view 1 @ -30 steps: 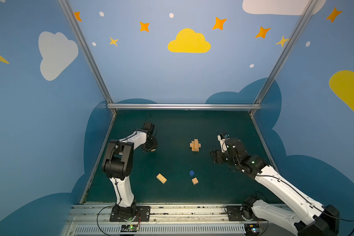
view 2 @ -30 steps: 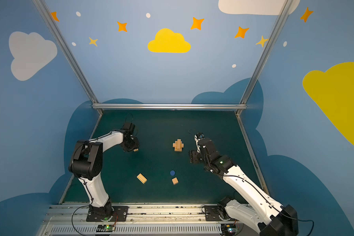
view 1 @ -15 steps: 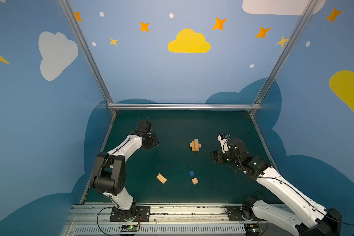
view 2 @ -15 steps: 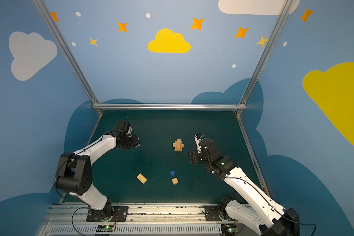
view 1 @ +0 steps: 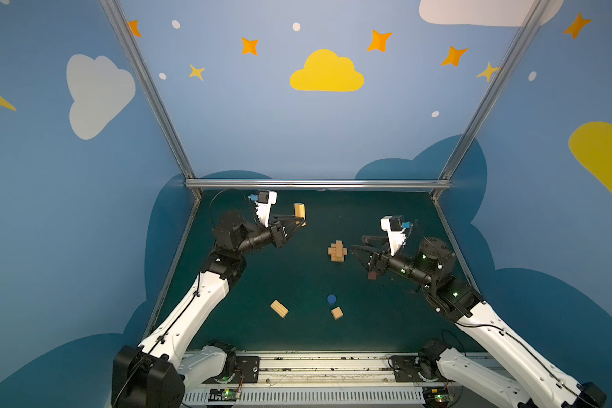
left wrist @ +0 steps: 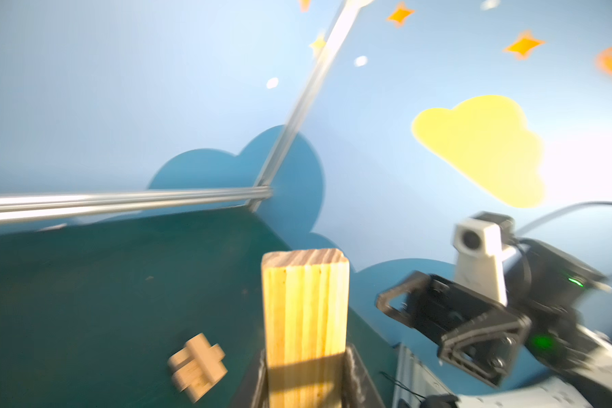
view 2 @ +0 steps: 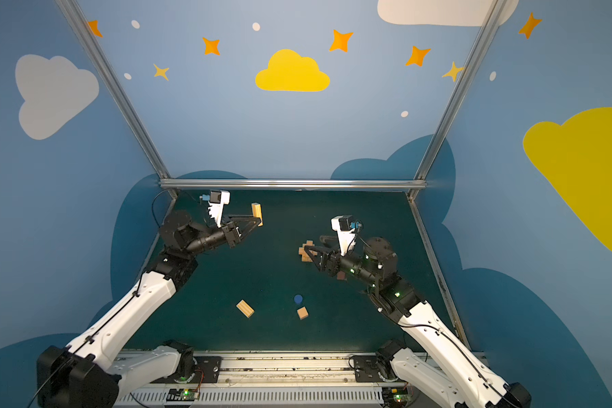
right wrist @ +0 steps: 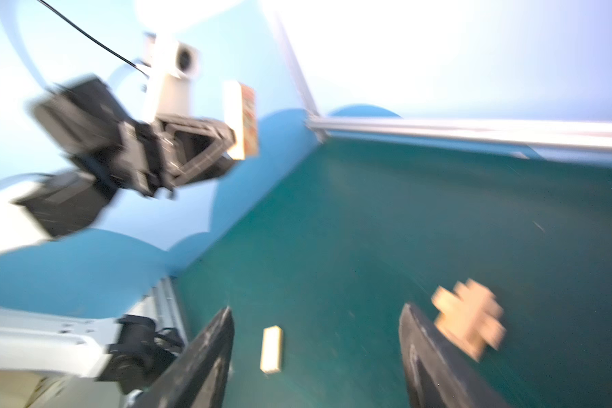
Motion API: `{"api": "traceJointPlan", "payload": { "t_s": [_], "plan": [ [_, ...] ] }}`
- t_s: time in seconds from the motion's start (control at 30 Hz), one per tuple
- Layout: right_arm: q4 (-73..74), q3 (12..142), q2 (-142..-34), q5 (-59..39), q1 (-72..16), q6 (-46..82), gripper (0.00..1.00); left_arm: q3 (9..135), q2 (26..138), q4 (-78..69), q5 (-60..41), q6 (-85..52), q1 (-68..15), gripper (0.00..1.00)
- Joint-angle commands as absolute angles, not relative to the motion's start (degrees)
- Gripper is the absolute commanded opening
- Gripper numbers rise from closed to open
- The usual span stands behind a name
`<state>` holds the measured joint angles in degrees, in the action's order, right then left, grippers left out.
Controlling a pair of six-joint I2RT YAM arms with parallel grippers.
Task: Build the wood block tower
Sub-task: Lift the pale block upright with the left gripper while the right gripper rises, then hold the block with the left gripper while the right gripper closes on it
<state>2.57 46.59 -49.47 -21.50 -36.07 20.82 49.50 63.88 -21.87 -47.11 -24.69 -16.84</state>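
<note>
Nearest you on the mat (view 1: pixel 248 282), a loose bar (view 1: pixel 279 308) lies flat, left of centre. To its right sits the tan cube (view 1: pixel 337 313), with the blue piece (view 1: pixel 331 299) just beyond it; you cannot tell from here whether those two touch. Farther in and to the right, the dark cube (view 1: pixel 371 275) rests on the mat under the body of your right gripper (view 1: pixel 357 243). That gripper hangs above the mat with its jaws wide apart and nothing between them, pointing left at the tower (view 1: pixel 337 251). The tower stands near the mat's centre, a small stack of tan bars laid crosswise. The gripper's tips are just right of it and clear of it in a top view; its wrist view is blurred but shows the tower beside one finger (right wrist: pixel 428 353), outside the gap. Farthest back on the left, your left gripper (view 1: pixel 300 222) is raised off the mat and clamped on the lower end of the held bar (view 1: pixel 299 211). This bar stands upright in the jaws, well apart from the tower.
</note>
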Motion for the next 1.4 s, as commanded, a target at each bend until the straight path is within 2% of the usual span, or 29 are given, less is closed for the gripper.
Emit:
{"api": "traceJointPlan", "payload": {
  "t_s": [0.0,0.1,0.23,0.53,0.77,1.03,1.27,1.37],
  "plan": [
    [18.7,47.07,-51.86,-33.9,-36.08,24.62,0.7,48.11,60.52,-35.54,-56.41,-28.52,-17.99,0.04],
    [25.18,49.19,-55.55,-39.35,-37.01,27.07,0.7,46.77,56.04,-34.01,-58.43,-25.52,-20.78,0.04],
    [25.47,54.67,-60.44,-43.57,-40.29,26.47,0.7,45.8,50.91,-29.12,-59.52,-19.45,-24.68,0.04],
    [23.57,60.28,-62.75,-49.93,-45.6,22.12,0.7,45.87,49.66,-29.6,-61.41,-19.57,-25.62,0.04],
    [16.37,63.15,-63.19,-47.54,-47.36,17.37,0.66,45.7,50.33,-31.6,-62.81,-21.14,-25.73,0.04],
    [13.91,65.4,-65.39,-46.58,-48.45,15.36,0.56,45.4,50.5,-32.78,-64.23,-21.8,-26.69,0.04],
    [13.38,66.59,-66.71,-47.59,-49.48,14.35,0.42,45.43,50.56,-32.61,-64.51,-21.53,-27.01,0.04],
    [12.81,66.75,-66.77,-47.17,-49.74,13.73,0.4,45.44,50.54,-32.61,-64.6,-21.53,-27.11,0.04]
  ]
}}
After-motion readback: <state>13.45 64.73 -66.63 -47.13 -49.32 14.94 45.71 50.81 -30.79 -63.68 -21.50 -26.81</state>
